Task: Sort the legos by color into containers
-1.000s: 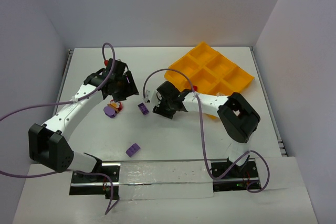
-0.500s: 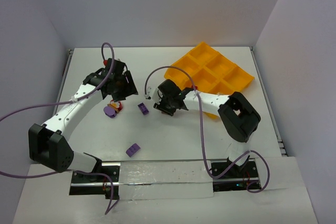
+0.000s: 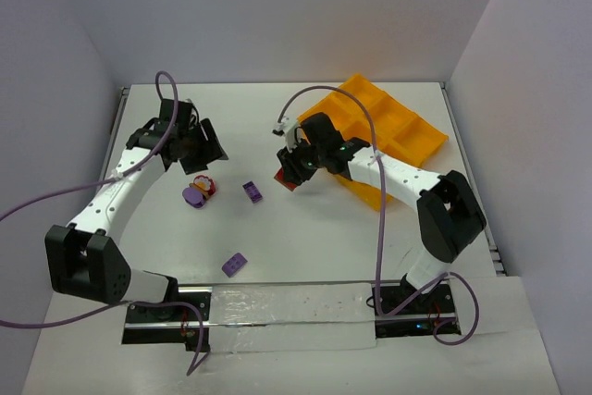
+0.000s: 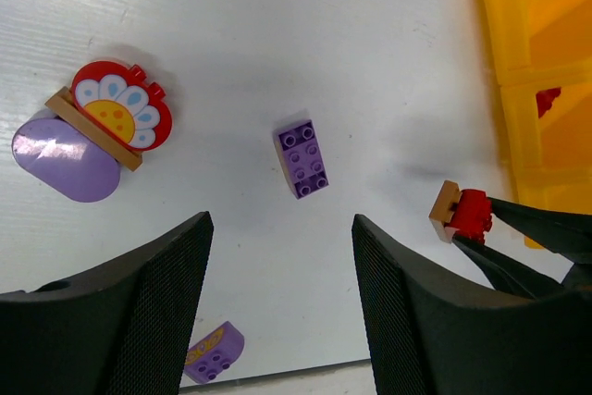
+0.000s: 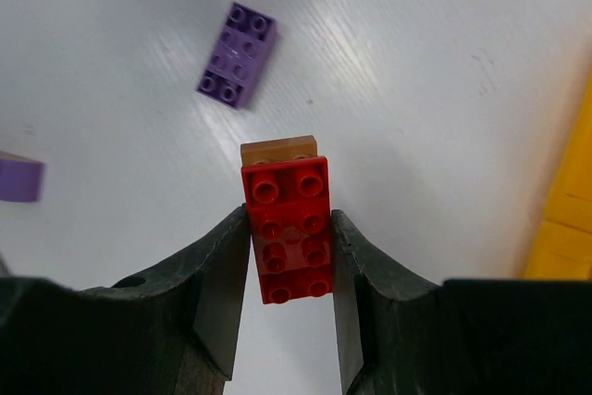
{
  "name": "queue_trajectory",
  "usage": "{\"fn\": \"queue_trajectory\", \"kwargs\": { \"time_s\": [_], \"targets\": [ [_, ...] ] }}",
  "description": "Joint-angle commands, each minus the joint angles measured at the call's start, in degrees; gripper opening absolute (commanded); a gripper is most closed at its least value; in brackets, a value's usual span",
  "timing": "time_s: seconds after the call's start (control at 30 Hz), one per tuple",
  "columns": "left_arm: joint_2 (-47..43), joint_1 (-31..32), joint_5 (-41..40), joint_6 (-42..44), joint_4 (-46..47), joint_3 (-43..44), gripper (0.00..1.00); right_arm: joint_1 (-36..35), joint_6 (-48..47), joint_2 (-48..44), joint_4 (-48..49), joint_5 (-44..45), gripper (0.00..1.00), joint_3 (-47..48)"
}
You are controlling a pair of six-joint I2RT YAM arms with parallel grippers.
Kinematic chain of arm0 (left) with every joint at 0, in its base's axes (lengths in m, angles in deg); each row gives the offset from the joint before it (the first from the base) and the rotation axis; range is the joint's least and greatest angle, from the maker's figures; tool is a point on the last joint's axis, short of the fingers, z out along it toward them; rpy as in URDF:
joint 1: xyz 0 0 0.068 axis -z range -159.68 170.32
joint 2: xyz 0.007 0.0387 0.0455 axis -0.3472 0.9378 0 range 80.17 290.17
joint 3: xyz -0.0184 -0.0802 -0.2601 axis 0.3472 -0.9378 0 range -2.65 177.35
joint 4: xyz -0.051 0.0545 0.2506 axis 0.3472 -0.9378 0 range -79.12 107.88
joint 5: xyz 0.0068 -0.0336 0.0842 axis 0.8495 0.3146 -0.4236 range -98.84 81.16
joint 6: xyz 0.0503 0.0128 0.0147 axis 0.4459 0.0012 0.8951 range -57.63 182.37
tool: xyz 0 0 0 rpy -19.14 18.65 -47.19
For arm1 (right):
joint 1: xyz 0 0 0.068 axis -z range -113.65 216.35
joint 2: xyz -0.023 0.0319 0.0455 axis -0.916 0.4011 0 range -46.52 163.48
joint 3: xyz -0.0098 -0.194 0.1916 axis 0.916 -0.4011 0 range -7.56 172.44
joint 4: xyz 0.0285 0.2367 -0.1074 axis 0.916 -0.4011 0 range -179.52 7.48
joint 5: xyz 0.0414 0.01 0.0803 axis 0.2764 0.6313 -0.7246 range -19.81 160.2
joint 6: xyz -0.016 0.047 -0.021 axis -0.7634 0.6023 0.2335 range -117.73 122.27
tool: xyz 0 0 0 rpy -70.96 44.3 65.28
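My right gripper [image 5: 289, 238] is shut on a red brick [image 5: 289, 228] with a brown brick [image 5: 277, 148] stuck under it, held above the table just left of the orange-yellow tray [image 3: 407, 141]; it shows in the top view [image 3: 289, 176] and left wrist view [image 4: 462, 213]. My left gripper [image 4: 277, 312] is open and empty, above the table at the far left [image 3: 199, 147]. A purple brick [image 3: 252, 191] lies between the arms, also in the wrist views [image 4: 304, 158] [image 5: 237, 54]. A cluster of purple, brown and red flower pieces [image 3: 198, 191] lies beside it [image 4: 102, 127]. Another purple brick [image 3: 234, 265] lies nearer the front.
A red piece [image 4: 548, 101] lies in one tray compartment. The tray [image 4: 541, 71] is angled at the back right. Walls close in the table on three sides.
My right gripper has lifted the red and brown bricks and swung back toward the tray. My left gripper has drawn back to the left, away from the flower cluster.
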Motion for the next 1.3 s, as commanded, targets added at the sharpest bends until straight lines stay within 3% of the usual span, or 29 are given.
{"fn": "queue_trajectory", "kwargs": {
  "time_s": [0.0,0.1,0.27,0.43,0.67,0.73,0.9,1.27],
  "targets": [
    [-3.1,-0.1,4.1,3.1,4.5,-1.0,0.69,2.4,9.6,-3.7,5.0,-12.7,0.22,-1.3],
    [-4.3,-0.1,6.8,3.7,6.8,-2.8,0.70,4.8,14.6,-4.3,6.5,-18.5,0.18,-1.5],
    [-6.5,-0.5,12.6,4.6,11.6,-5.9,0.70,7.6,21.6,-5.7,11.4,-24.8,0.19,-2.8],
    [-10.6,-3.1,27.2,3.4,21.9,-12.0,0.69,9.8,29.3,-6.4,16.5,-29.8,0.19,-3.9],
    [-14.2,-5.3,41.1,-3.2,32.6,-18.4,0.70,11.7,35.4,-7.3,22.6,-34.5,0.18,-5.3],
    [-15.0,-5.3,45.7,-5.7,39.6,-21.0,0.70,12.3,35.9,-7.2,21.4,-35.0,0.18,-4.4],
    [-16.3,-5.3,50.7,-10.6,50.4,-24.3,0.71,13.5,39.5,-5.6,21.1,-40.6,0.22,-2.3],
    [-11.1,-3.7,55.3,-10.6,57.1,-23.6,0.72,13.6,40.3,-5.0,17.5,-42.5,0.22,1.2]
  ]
}}
